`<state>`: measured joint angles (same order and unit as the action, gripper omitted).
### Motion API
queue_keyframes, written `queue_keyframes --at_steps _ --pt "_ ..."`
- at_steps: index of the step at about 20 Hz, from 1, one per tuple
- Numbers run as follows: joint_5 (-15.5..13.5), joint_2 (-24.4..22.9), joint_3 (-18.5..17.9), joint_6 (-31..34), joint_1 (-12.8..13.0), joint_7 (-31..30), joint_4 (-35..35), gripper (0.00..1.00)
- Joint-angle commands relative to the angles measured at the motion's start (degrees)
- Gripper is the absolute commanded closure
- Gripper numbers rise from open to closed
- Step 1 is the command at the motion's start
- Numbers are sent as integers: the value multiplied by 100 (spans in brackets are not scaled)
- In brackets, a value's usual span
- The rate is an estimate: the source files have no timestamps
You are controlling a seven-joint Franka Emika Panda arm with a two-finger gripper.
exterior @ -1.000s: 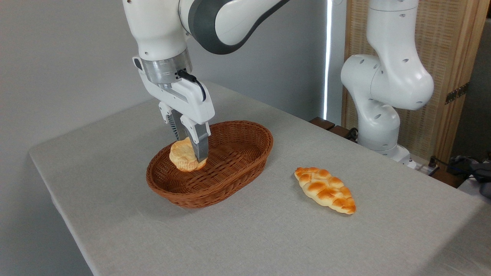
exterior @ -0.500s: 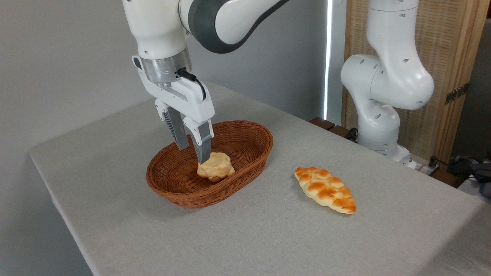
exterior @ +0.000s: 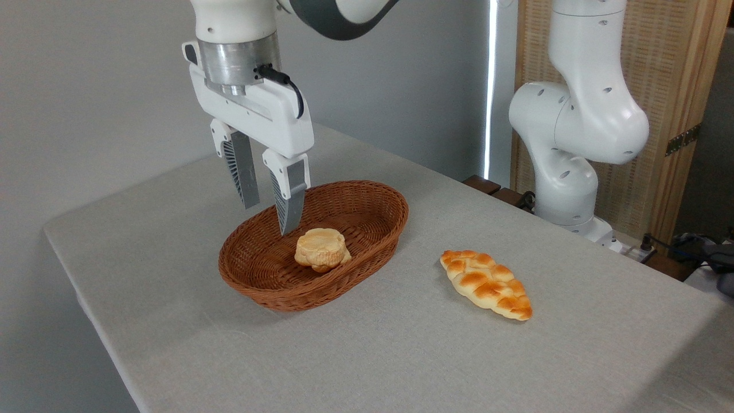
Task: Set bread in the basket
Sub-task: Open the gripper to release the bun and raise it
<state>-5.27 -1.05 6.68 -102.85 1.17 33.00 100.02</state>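
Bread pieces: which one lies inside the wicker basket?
The small round pale-golden bun lies in the reddish-brown wicker basket; the braided orange-brown loaf lies on the table.

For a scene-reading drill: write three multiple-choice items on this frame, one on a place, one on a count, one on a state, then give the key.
1. Where is the bun?
A. On the cloth beside the braided loaf
B. Inside the basket
C. Between the jaws

2. How many bread items are in view?
A. One
B. Two
C. Three

3. How is the gripper?
A. Shut on the bun
B. Shut on the basket rim
C. Open, empty, above the basket

Key: 1 B, the bun rests on the wicker floor. 2 B, only the bun and the braided loaf, which lies on the table to the right of the basket. 3 C, the jaws stand apart with nothing between them, clear of the bun.
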Motion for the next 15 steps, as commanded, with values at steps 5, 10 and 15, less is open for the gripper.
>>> queue_keyframes --at_steps 5,10,15 --pt "9 -176 -492 581 33 541 -334 0" --pt "35 -176 -501 581 77 593 -326 0" --pt "325 -176 -544 581 77 594 -334 0"
